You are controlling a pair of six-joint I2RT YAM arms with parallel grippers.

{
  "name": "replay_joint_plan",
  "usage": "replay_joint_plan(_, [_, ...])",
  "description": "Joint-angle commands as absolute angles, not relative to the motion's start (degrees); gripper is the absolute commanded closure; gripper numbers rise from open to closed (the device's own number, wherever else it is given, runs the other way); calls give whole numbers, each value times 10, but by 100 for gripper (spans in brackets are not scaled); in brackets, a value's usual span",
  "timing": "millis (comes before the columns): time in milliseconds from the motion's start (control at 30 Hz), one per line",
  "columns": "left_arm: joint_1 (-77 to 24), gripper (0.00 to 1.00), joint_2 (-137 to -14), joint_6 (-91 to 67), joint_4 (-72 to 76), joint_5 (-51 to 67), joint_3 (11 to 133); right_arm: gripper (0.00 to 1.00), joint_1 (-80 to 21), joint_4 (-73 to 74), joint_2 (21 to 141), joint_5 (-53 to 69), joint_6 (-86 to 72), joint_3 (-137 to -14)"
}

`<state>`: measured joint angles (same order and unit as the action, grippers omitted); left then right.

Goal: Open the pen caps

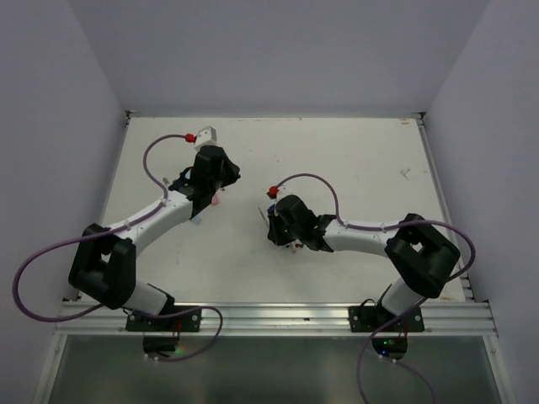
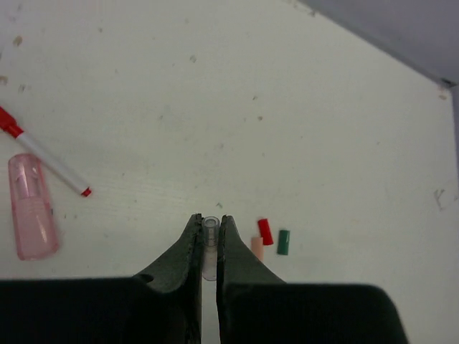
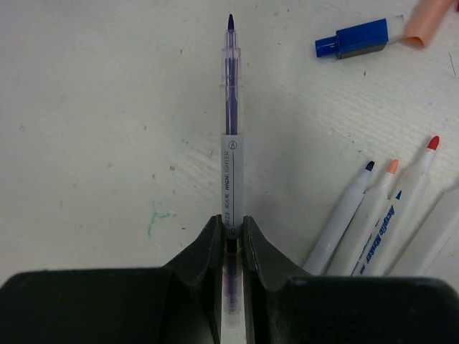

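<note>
My left gripper (image 2: 209,218) is shut on a small clear pen cap (image 2: 209,231), held upright between the fingers well above the table. Beside it lie three loose caps: red (image 2: 265,231), green (image 2: 284,242) and peach (image 2: 257,248). My right gripper (image 3: 230,221) is shut on the barrel of a slim purple highlighter (image 3: 231,143). Its bare tip (image 3: 230,21) points away and carries no cap. From above, the left gripper (image 1: 209,195) is at mid-left and the right gripper (image 1: 289,238) is at the centre, apart.
A capped red pen (image 2: 50,161) and a large pink translucent cap (image 2: 32,206) lie left of the left gripper. Several uncapped pens (image 3: 373,215) lie right of the right gripper. A blue cap (image 3: 355,39) sits against a peach cap (image 3: 430,18) further away.
</note>
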<state>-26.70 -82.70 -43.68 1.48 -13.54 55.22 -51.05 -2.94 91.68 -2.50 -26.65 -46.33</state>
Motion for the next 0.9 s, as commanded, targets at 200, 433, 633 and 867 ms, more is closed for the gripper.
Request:
replay_joint_plan(200, [-268,96,-901,-435,-76,-62,575,87,-513,77,967,-120,-311,-539])
replay_joint_plan(433, [-272,96,-959,-440,-76,-23,592,69,-518,102,998,-121,-313,-563])
replay_joint_plan(633, [-275,96,-1004,-453,-74,-3,608,69,-518,104,999,-122,-316,-564])
replay_joint_plan(867, [-288,91,-1049,-472,-68,21,631,61,-517,63,942,-109,-323,-535])
